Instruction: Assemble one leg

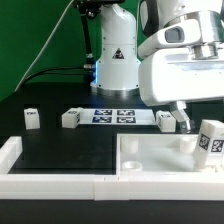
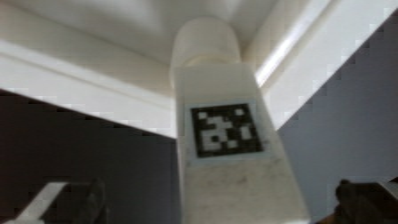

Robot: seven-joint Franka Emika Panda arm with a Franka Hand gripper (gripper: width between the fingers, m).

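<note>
The leg stands tilted in the near right corner socket of the panel, on the exterior view's right of the worktop. The jaws of the gripper stand fully open beside it, holding nothing. Judged half-seated, the leg could topple or jam crooked if regripped off-centre.
</note>
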